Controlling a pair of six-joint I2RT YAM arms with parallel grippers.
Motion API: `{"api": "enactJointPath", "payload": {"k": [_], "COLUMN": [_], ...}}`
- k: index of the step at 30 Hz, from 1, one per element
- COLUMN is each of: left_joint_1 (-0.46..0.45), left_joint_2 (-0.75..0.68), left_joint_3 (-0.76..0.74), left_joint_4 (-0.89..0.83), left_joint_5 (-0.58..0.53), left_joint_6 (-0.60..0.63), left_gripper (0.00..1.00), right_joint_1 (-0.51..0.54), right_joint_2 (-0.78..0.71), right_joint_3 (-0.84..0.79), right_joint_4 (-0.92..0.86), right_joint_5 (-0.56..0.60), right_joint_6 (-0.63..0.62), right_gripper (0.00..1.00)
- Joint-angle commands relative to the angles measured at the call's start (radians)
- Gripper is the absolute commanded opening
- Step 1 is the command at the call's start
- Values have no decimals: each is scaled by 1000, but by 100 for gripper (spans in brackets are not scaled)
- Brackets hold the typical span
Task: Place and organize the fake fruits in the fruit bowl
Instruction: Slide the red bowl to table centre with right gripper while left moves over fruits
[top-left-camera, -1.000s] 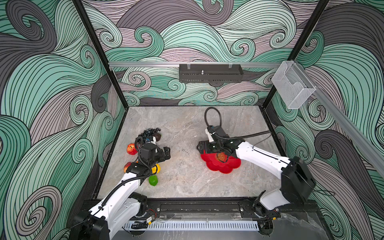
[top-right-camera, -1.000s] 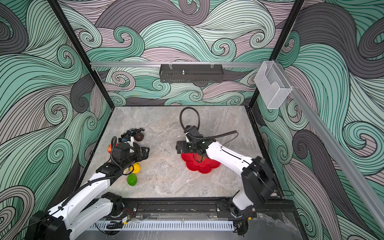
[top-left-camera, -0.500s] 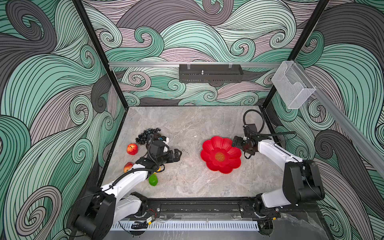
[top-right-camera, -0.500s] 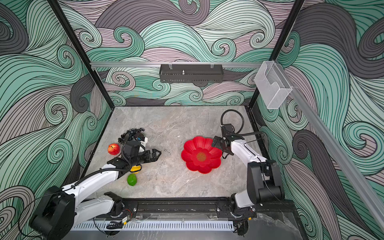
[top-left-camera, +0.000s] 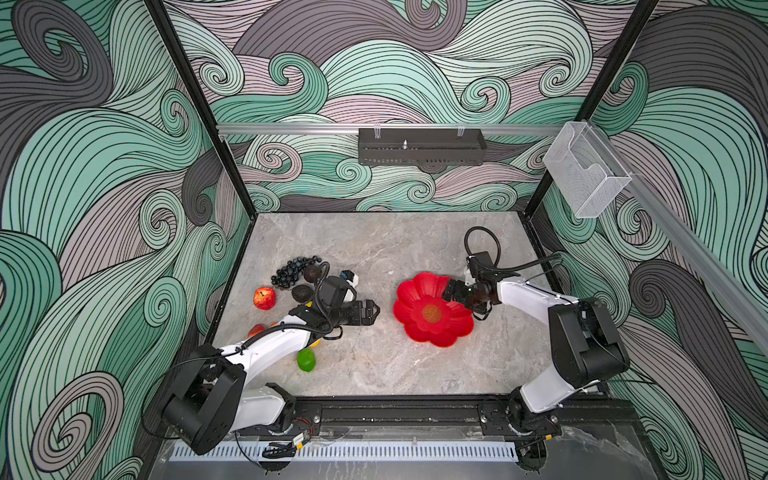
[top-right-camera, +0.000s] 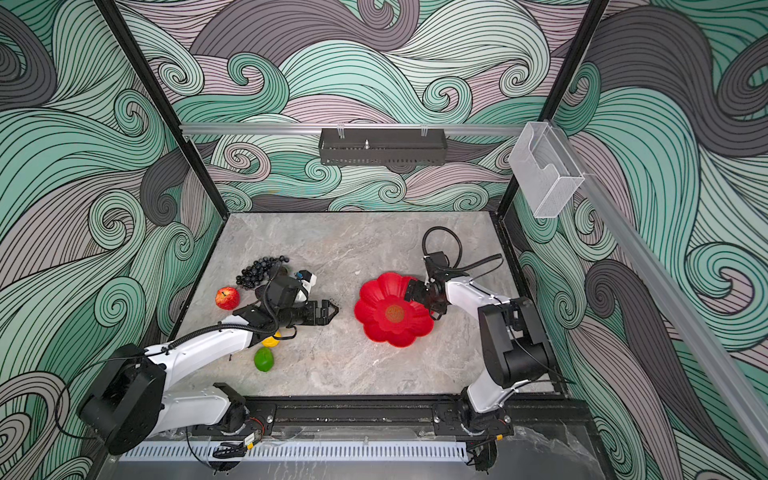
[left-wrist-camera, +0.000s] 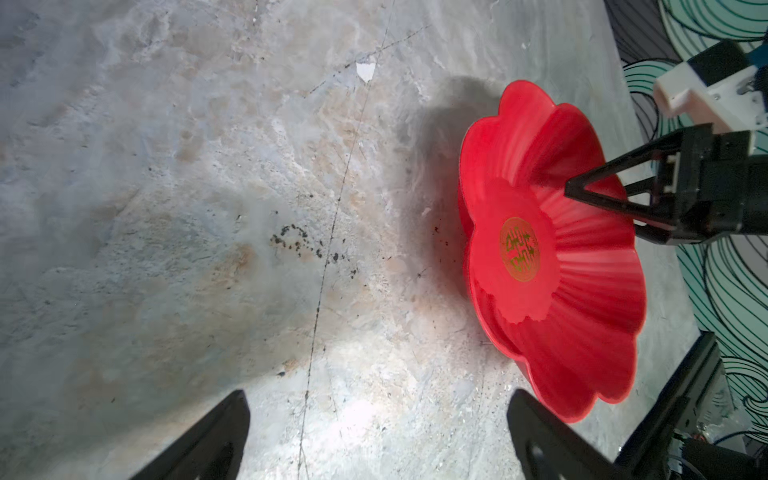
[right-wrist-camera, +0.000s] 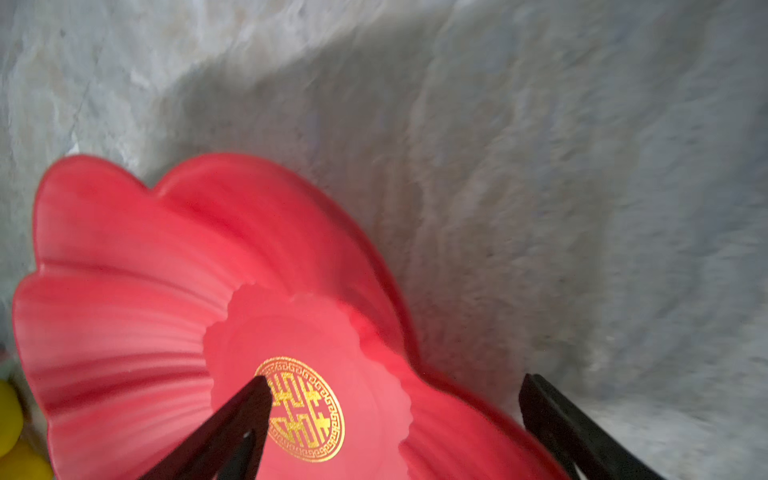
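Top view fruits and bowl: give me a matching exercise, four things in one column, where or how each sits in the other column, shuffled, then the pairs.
1. red apple
2. green lime
3. grape bunch
4. fruit bowl

A. empty, open right tool at its rim
B. farthest back of the fruits
C. nearest the front
D. just in front of the grape bunch, left of the left arm

Pairs: 1-D, 2-C, 3-B, 4-A

sign: gold round seal (right-wrist-camera: 301, 409), stylised character, not legible as words | on: centre of fruit bowl (right-wrist-camera: 124, 291)
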Motion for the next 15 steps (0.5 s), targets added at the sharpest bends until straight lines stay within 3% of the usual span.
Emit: {"api": "enactJointPath", "payload": {"k": [1, 10, 15], "left_joint_1": [-6, -6, -6], "left_joint_2": [8, -28, -90], "left_joint_3": [43, 34, 11], "left_joint_4": [-45, -74, -77], "left_joint_5": [-55, -144, -198], "left_joint_6": [14, 1, 3], "left_gripper": [99, 98, 98], "right_joint_1": [61, 246, 273], "right_joint_2": [21, 80, 81], "right_joint_3": [38, 95, 115], "right_joint_4": [44, 121, 87], "right_joint_5": [-39, -61, -15], "right_joint_6": [9, 70, 58], "right_gripper": [94, 94, 95]}}
